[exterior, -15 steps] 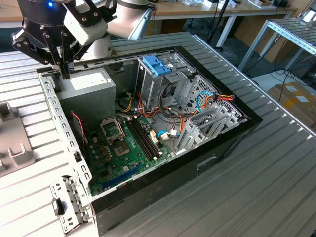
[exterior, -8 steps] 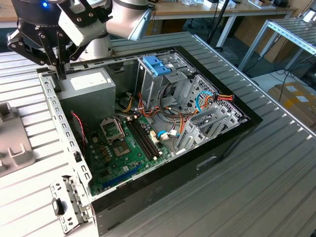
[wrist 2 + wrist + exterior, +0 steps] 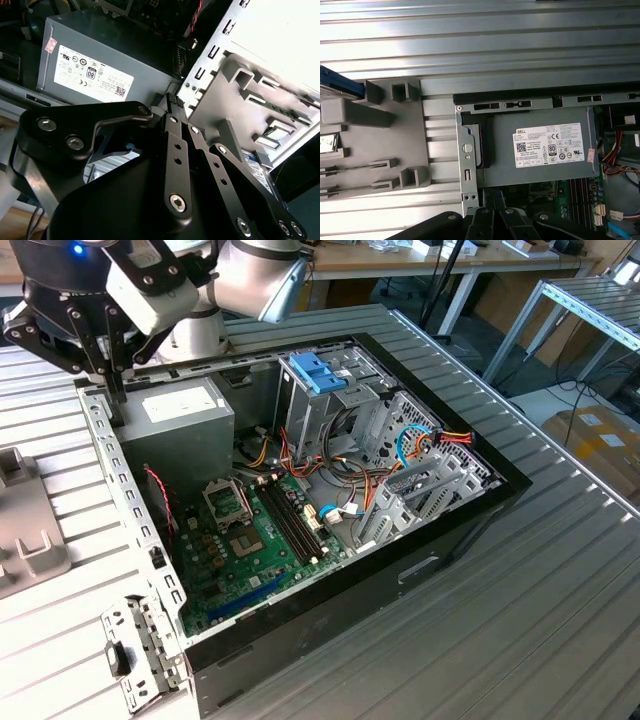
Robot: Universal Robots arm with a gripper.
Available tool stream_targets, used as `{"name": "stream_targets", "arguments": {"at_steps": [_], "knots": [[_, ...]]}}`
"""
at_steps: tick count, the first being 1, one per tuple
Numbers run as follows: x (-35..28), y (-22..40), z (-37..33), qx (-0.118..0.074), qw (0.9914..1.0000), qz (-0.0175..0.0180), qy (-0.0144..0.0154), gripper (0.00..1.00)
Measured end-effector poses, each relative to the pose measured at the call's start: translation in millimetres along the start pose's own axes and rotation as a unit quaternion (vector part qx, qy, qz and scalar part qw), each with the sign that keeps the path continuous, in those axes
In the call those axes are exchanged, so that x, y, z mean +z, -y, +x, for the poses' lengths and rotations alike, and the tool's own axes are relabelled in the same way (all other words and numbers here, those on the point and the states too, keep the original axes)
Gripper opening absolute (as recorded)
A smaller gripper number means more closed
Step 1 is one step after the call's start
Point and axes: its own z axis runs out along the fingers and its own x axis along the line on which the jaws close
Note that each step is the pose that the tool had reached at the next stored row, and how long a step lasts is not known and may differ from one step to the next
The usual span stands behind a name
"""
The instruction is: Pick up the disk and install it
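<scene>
Your ribbed worktop [image 3: 520, 600] carries the open computer case [image 3: 440, 558], with its motherboard facing up. Inside the case, in one corner, lies the grey power supply [image 3: 545, 145]. Outside the case, just beside the wall nearest that supply, stands the grey holder [image 3: 410, 130]. The disk [image 3: 337, 82] rests at the holder's far end, well apart from the case. The tool [image 3: 173, 100] hangs over that same case wall, its fingers closed on nothing. As I judge it, a low sweep away from the case could snag the perforated wall. Closed fingers would also land on the disk rather than straddle it.
</scene>
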Motion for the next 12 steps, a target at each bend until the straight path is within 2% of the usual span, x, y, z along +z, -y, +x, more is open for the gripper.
{"name": "stream_targets", "arguments": {"at_steps": [12], "knots": [[-0.3,0.7,9.1,0.0,1.0,0.0,0.0,0.11]]}}
